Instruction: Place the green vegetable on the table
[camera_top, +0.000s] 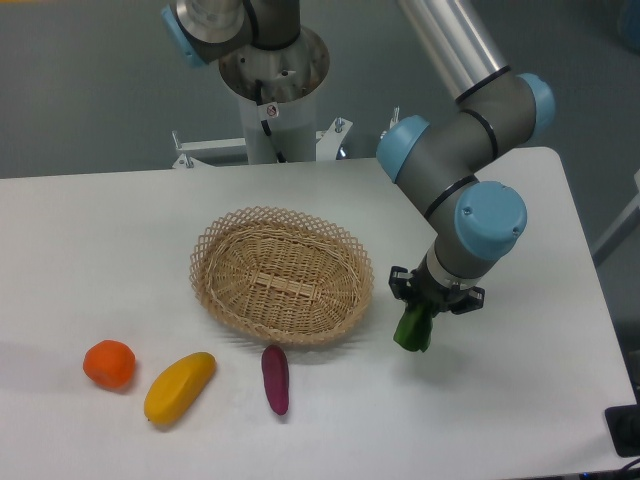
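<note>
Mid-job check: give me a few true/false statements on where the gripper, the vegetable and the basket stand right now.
1. The gripper holds the green vegetable. True.
2. The green vegetable lies inside the basket. False: it hangs in the gripper to the right of the basket, over the table.
3. The basket holds no produce. True.
4. The purple vegetable sits right of the gripper. False: it lies to its left, in front of the basket.
5. The orange fruit is beside the yellow fruit. True.
</note>
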